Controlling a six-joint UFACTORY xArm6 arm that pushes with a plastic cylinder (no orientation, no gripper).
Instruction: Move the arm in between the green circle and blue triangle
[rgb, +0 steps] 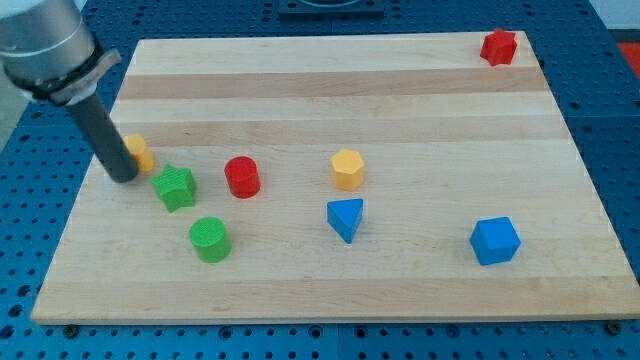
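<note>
The green circle (210, 239) lies at the board's lower left. The blue triangle (346, 218) lies right of it, near the middle of the board. My tip (123, 177) rests on the board at the view's left, up and left of the green circle and far left of the blue triangle. It stands just left of a green star (175, 187) and touches or nearly touches a yellow block (138, 152), which the rod partly hides.
A red cylinder (242, 177) sits between the green star and a yellow hexagon (347, 169). A blue cube (495, 240) lies at the lower right. A red block (498, 47) sits at the top right corner. The wooden board (330, 290) rests on a blue pegboard table.
</note>
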